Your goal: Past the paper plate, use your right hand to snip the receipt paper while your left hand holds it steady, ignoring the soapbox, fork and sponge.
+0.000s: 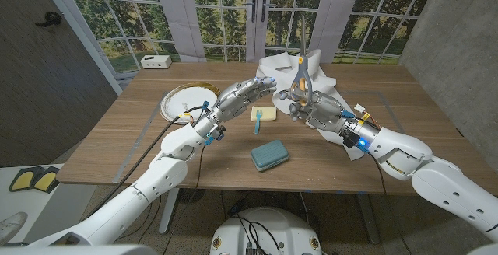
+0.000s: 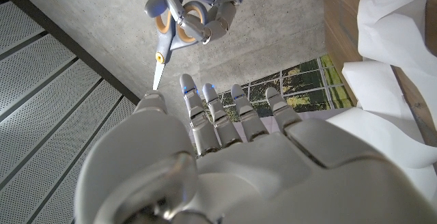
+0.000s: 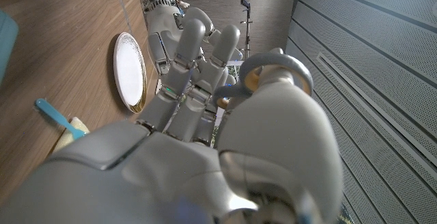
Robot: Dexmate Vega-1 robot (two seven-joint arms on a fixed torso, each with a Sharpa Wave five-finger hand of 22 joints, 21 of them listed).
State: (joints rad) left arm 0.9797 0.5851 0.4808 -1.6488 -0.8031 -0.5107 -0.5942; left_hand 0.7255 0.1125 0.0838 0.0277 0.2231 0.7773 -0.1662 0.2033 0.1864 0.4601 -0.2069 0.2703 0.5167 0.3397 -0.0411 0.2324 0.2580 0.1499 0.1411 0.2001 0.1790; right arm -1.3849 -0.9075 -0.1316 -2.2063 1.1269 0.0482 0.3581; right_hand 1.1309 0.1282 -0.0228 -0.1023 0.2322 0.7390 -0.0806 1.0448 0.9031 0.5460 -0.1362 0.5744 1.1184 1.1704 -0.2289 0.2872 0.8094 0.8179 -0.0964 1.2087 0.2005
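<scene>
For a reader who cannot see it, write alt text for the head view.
Right hand holds scissors upright over crumpled white receipt paper; left hand reaches toward it. Nearby lie a paper plate, blue fork, yellow sponge and teal soapbox.

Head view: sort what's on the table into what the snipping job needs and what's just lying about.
For the job:
receipt paper
scissors, held in the right hand
left hand, fingers reaching toward the paper
paper plate, the landmark

Lying about:
soapbox
fork
sponge, under the fork
white box
</scene>
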